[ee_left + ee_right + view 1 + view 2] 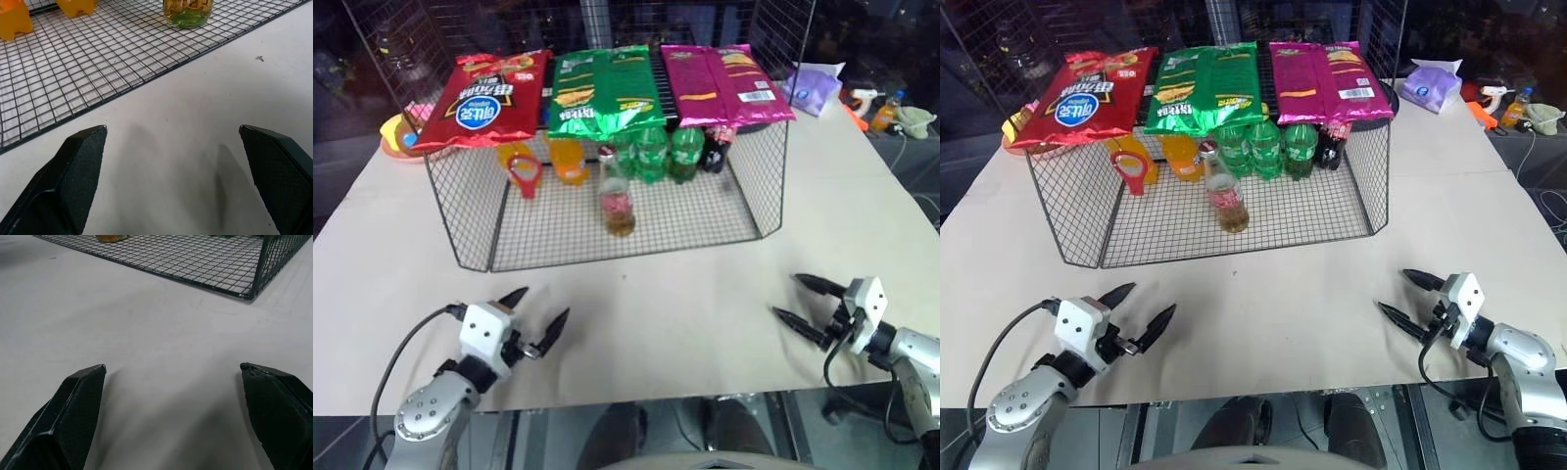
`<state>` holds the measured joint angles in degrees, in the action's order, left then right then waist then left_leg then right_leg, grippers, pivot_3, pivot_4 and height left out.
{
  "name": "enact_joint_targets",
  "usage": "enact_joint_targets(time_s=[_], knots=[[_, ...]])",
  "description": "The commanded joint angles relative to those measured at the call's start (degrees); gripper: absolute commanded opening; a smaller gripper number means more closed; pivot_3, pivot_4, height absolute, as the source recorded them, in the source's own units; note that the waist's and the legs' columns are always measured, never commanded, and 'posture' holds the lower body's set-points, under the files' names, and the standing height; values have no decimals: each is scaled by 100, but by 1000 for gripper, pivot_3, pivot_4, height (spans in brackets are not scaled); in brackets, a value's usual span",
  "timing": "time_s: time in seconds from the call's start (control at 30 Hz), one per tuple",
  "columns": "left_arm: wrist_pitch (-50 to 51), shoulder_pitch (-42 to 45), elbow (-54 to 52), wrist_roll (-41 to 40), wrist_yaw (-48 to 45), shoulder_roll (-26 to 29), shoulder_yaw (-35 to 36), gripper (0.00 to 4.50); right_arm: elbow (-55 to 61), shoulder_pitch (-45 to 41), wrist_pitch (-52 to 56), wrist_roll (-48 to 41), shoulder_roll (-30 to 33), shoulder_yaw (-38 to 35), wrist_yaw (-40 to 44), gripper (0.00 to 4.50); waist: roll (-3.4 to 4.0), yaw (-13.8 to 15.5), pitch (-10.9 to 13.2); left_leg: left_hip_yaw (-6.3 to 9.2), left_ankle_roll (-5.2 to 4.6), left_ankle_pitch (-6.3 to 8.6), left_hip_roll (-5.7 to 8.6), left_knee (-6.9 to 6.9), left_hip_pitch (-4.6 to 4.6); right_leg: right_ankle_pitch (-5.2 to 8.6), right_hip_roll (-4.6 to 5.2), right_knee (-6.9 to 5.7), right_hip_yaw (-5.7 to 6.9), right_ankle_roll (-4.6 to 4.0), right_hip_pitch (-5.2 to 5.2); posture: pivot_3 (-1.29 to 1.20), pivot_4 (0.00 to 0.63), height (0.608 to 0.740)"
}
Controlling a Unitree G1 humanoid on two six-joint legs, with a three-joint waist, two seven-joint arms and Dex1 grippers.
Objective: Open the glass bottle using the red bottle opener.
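Note:
The glass bottle stands upright on the wire shelf floor, clear with a pinkish label, amber liquid at its base and a small cap. The red bottle opener hangs ring-up to the bottle's left, inside the rack. My left gripper hovers open over the table near the front left, well short of the rack. Open too, my right gripper sits at the front right. The bottle's base appears in the left wrist view beyond the open fingers.
Red, green and magenta snack bags lie on top of the wire rack. Green and orange soda bottles stand behind the glass bottle. Clutter sits at the far right. The beige table spreads between grippers and rack.

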<state>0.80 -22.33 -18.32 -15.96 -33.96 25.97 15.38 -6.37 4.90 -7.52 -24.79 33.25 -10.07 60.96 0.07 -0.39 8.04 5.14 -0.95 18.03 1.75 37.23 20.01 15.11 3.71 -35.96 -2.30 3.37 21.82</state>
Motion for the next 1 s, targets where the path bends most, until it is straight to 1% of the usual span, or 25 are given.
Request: enact_joint_targets(time_s=[0.03, 0.17, 0.33, 0.4, 0.5, 0.67, 0.83, 1.0], knots=[[59, 263, -122, -109, 199, -8, 182, 4500, 550, 63, 83, -213, -66, -3, 11, 4464, 0, 2, 0, 1, 0, 0, 0, 1, 0, 0, 0, -1, 1, 0, 0, 0, 150, 740], [236, 756, -103, -317, 333, 50, 346, 4500, 1226, 114, 250, -406, -231, 149, -38, 4464, 0, -2, 0, 2, 1, 0, 0, 6, 0, 0, -1, -6, 1, 1, 0, 0, 150, 740], [350, 1759, 118, -330, 647, 213, 591, 4500, 2231, 72, 773, -745, -390, 455, -234, 4464, -1, 2, -1, 4, 2, -1, 1, 13, 0, -1, -4, -15, 4, 1, 2, 0, 150, 740], [421, 2078, 210, -294, 728, 282, 635, 4500, 2442, 49, 877, -794, -420, 540, -274, 4464, -2, 7, 0, 3, 2, -1, 4, 16, 0, -1, -5, -20, 14, 1, 3, 0, 150, 740], [490, 2591, 462, -203, 785, 437, 632, 4500, 2618, -170, 829, -934, -632, 602, -374, 4464, -3, 0, 0, -1, 2, -1, 9, 20, 0, -1, -5, -25, 17, 1, 9, 0, 150, 740], [485, 2837, 763, -253, 632, 662, 695, 4500, 2959, -357, 833, -1034, -765, 767, -365, 4464, -8, -34, 4, -12, 4, -3, 9, 21, 2, 1, -9, -51, 4, 3, 33, 0, 150, 740], [253, 3175, 1160, -260, 571, 763, 728, 4500, 3138, -607, 943, -1009, -866, 915, -577, 4464, -21, -28, 10, -14, 12, -7, 8, 27, 13, 1, -11, -70, 1, 3, 53, 0, 150, 740], [-1, 3486, 1732, -97, 410, 814, 534, 4500, 3095, -713, 957, -973, -873, 953, -605, 4464, -23, -23, 9, 1, 18, -12, 10, 86, 76, 0, -12, -104, 15, 3, 102, 0, 150, 740]])
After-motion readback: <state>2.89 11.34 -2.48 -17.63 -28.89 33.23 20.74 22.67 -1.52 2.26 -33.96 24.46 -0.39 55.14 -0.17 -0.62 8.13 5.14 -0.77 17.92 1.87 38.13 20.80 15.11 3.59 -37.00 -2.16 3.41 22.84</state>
